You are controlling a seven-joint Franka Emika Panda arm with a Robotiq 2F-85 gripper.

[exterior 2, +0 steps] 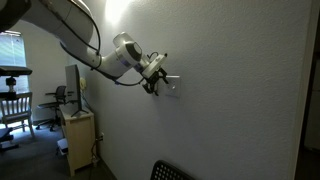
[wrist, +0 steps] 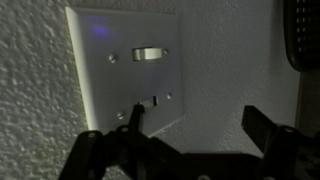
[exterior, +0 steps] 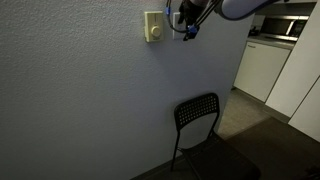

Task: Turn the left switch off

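Left switch point(wrist: 152, 101), as far as the dim wrist view allows, is the small lower rocker in the white plate point(wrist: 120, 75), below a wider rocker point(wrist: 148, 53). The gripper point(wrist: 192, 118) is spread wide and holds nothing. One fingertip point(wrist: 135, 112) sits on the plate just beside the left switch. The other finger point(wrist: 262, 128) is off the plate, over bare wall point(wrist: 225, 60). A dark blurred shape point(wrist: 302, 35) cuts into the upper corner, away from the plate.

In an exterior view the gripper point(exterior: 186, 22) hides only part of the plate. Just beside it on the wall is a cream plate with a knob point(exterior: 153, 27). A black chair point(exterior: 197, 118) stands against the wall well below the plate, and white cabinets point(exterior: 262, 68) lie past the wall's end.

The arm point(exterior 2: 122, 55) reaches in from the side, with the wrist bent so the gripper point(exterior 2: 153, 80) faces the wall at the plate point(exterior 2: 172, 86), which shows here past the fingers. Only this view shows a desk point(exterior 2: 78, 135) with a monitor point(exterior 2: 73, 85) and a wooden chair point(exterior 2: 12, 105), all well apart from the plate.
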